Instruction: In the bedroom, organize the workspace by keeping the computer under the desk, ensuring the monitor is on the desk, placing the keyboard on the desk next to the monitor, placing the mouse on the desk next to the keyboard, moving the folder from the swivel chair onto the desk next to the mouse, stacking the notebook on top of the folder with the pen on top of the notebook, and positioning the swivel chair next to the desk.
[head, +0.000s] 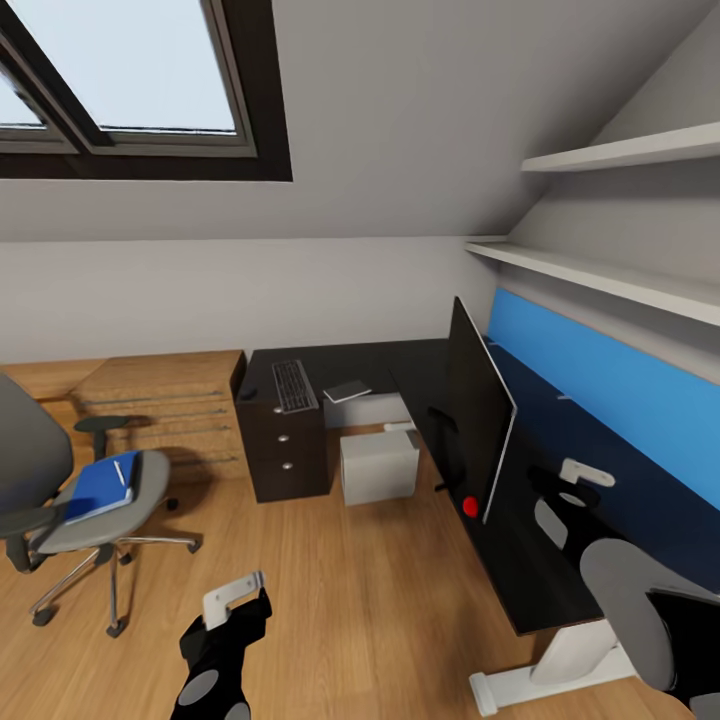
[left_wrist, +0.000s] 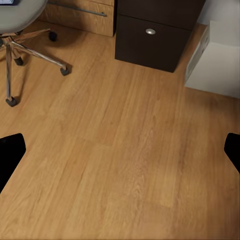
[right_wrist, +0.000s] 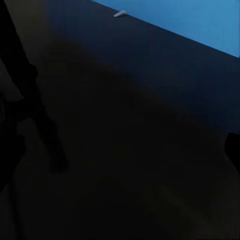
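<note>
The black-topped desk (head: 410, 372) carries the monitor (head: 478, 405), standing edge-on to me, the keyboard (head: 294, 385) and the grey-white notebook (head: 347, 391). The light grey computer (head: 378, 467) stands on the floor under the desk. At the left, the swivel chair (head: 95, 515) holds the blue folder (head: 100, 487), and the white pen (head: 122, 470) lies on the folder. I cannot make out the mouse. My left gripper (head: 235, 600) (left_wrist: 120, 155) hangs open over the floor. My right gripper (head: 572, 487) (right_wrist: 120, 160) is open over the desk, to the right of the monitor.
A black drawer unit (head: 285, 450) (left_wrist: 155, 32) stands under the desk's left end, beside an oak dresser (head: 165, 400). A blue panel (head: 610, 385) backs the desk, with white shelves (head: 600, 270) above it. Wood floor (left_wrist: 125, 140) lies open between chair and desk.
</note>
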